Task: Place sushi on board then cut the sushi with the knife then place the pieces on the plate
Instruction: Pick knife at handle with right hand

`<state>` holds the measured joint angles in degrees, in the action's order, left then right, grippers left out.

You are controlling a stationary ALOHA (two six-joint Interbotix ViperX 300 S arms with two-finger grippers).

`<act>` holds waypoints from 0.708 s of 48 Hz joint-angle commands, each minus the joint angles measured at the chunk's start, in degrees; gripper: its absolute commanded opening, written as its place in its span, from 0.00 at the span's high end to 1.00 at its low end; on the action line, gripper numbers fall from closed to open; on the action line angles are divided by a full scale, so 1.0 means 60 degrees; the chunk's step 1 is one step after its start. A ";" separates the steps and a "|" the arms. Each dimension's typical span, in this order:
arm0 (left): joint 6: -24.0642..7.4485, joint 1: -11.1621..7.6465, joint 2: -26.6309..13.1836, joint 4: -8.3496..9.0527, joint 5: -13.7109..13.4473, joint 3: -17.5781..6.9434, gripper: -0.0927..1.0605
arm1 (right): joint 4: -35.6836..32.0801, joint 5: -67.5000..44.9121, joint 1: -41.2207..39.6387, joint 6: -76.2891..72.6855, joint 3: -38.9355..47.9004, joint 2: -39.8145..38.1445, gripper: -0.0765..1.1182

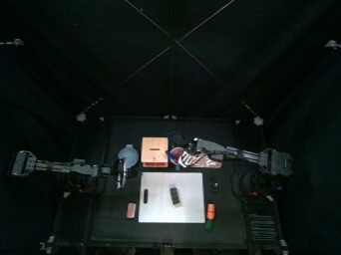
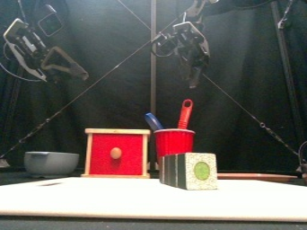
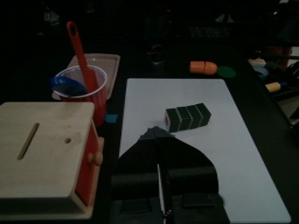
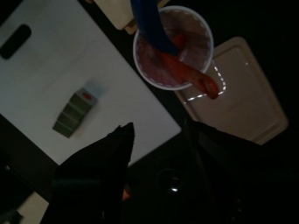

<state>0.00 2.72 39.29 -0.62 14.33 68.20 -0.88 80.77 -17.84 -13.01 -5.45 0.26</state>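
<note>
The dark green sushi roll stands in slices on the white board, a little right of its middle. Behind it is the red cup holding a red knife and a blue knife. My right gripper hangs open high above the cup, with nothing between its jaws. My left gripper is raised at the board's back left corner, its jaws together and empty, pointing toward the sushi. The pink tray lies just right of the cup.
The wooden box with the red drawer front stands left of the cup. A blue-grey bowl sits farther left. Small toy foods lie at the front: a pink one left of the board, orange and green ones to its right.
</note>
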 commanded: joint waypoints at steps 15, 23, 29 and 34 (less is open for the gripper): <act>-0.0029 0.0117 -0.0015 -0.0366 0.0044 -0.0088 0.94 | 0.0688 0.1055 -0.0850 0.2358 -0.1626 0.1377 0.23; -0.0029 0.0132 -0.0015 -0.0381 0.0044 -0.0073 0.94 | 0.0747 0.1069 -0.1084 0.2666 -0.1626 0.1860 0.23; -0.0015 0.0161 -0.0015 -0.0381 0.0044 -0.0029 0.94 | 0.0791 0.1069 -0.1128 0.2769 -0.1567 0.2095 0.23; -0.0015 0.0161 -0.0015 -0.0396 0.0044 0.0015 0.94 | 0.0791 0.1084 -0.1128 0.2783 -0.1436 0.2212 0.23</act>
<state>-0.09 3.52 39.29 -2.90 14.33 68.91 3.69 87.28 -24.43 3.43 -13.80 14.68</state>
